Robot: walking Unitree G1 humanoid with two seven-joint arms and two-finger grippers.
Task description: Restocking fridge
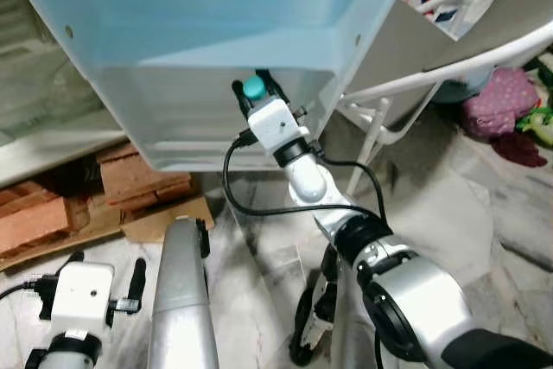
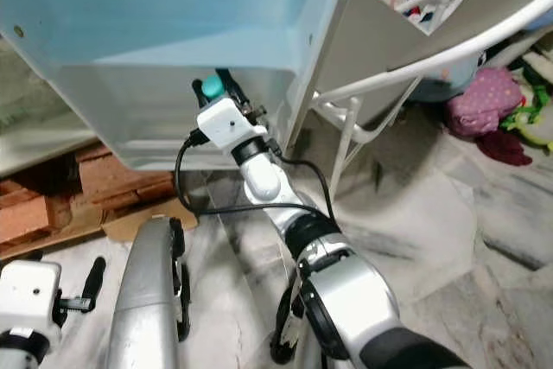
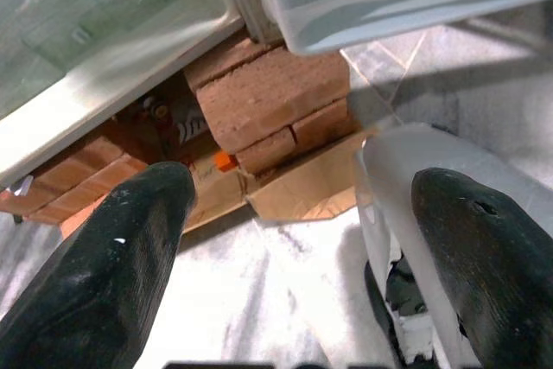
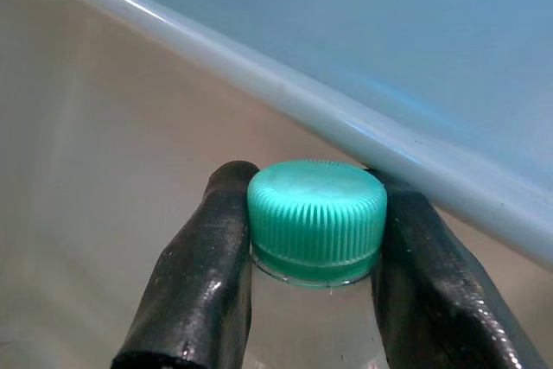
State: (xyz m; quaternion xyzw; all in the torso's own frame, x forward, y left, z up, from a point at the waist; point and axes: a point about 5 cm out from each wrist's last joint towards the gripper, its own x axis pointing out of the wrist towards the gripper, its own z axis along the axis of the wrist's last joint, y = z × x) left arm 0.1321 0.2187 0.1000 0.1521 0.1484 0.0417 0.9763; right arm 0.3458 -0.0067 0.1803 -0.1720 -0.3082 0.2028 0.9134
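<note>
Right gripper is clamped on a clear bottle just below its teal cap, held against the fridge door's pale shelf wall. Left gripper hangs low, fingers apart (bricks beyond).

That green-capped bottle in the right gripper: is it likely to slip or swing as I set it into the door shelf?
Probably secure: the right gripper pinches the bottle just under its ribbed green cap, whose rim should catch. The clear body looks smooth, so a lower grip might slide. Held only at the neck, it may swing.
</note>
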